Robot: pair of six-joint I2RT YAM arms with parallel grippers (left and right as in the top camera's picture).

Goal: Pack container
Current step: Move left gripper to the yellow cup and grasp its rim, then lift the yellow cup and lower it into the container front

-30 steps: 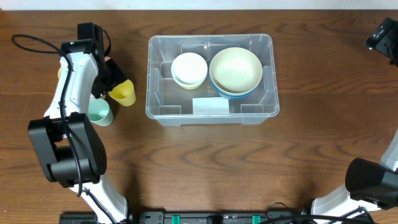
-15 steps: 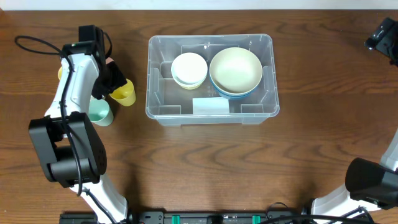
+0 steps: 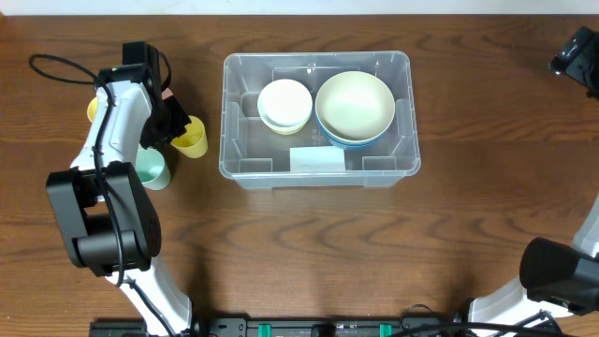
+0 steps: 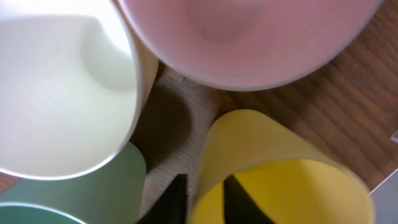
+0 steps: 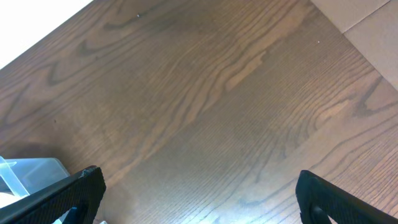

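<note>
- My left fingers (image 4: 205, 202) are closing on the wall of a yellow cup (image 3: 190, 139). One finger is inside the cup and the other is outside, with the rim between them, not yet pinched.
- The yellow cup sits on the brown wooden counter (image 3: 281, 243) with its opening facing up. It is to the left of the container (image 3: 232, 112), near it but not touching.
- The container is a large clear plastic bin with rounded corners. It stands near the middle of the counter, with its long sides running left to right.
- A white label (image 3: 316, 159) shows on the wall of the container nearest my base.
- Two groups of bowls sit side by side inside the container. On the left is a stack of small white bowls (image 3: 284, 103). On the right is a large cream bowl (image 3: 355, 105) nested in a blue bowl (image 3: 360, 140), of which only a rim shows.
- Other cups crowd around the yellow cup. A mint green cup (image 3: 150, 169) stands just beside it, closer to my base.
- A pale yellow cup (image 4: 56, 87) and a pink cup (image 4: 249, 37) fill most of my left wrist view. I cannot tell whether any of them touch the yellow cup.
- My right fingers (image 5: 199, 199) are spread wide apart with nothing between them.
- They hang over bare wood at the far right of the counter, well apart from the container. One clear corner of the container shows at the lower left of my right wrist view.
</note>
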